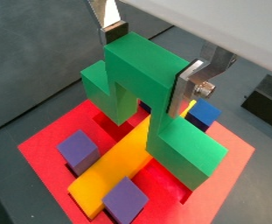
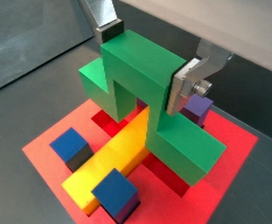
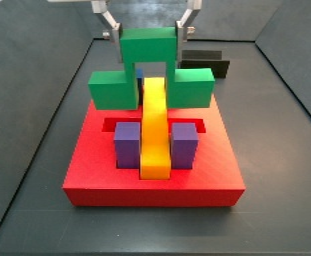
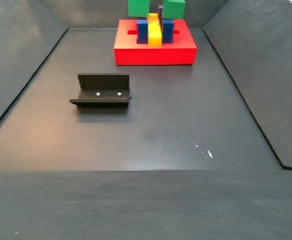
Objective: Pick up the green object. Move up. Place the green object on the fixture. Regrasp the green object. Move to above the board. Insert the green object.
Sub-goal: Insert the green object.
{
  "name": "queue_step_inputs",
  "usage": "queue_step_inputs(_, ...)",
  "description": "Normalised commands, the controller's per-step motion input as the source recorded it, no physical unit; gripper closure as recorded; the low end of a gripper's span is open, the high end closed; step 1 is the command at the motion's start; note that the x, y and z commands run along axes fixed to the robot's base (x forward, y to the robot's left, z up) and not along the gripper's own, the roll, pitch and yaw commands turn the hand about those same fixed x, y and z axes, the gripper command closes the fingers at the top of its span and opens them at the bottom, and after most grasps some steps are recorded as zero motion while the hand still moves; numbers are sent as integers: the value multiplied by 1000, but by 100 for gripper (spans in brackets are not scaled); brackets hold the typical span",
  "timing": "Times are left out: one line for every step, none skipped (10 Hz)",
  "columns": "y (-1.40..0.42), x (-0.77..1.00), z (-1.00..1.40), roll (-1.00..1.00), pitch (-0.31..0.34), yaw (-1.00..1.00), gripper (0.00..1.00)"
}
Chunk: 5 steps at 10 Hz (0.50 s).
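Dark grey floor [image 4: 148, 131], walled sides; claw [image 1: 152, 63] clamped on green object [image 1: 149, 96] over red board [image 3: 152, 175].

Even, bright light; sharp, soft shadows.

tool [image 3: 150, 33] top cropped, green object [image 4: 156, 8] (cut off)
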Motion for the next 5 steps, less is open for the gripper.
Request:
queue_step_inputs(0,354,34,151,164,37,100)
queue_step_inputs(0,206,14,137,131,0,100)
queue_step_inputs(0,129,0,120,96,0,100)
queue_step_inputs(0,89,0,133,79,0,100)
queue_step_inputs(17,17,-120,127,50,0,100)
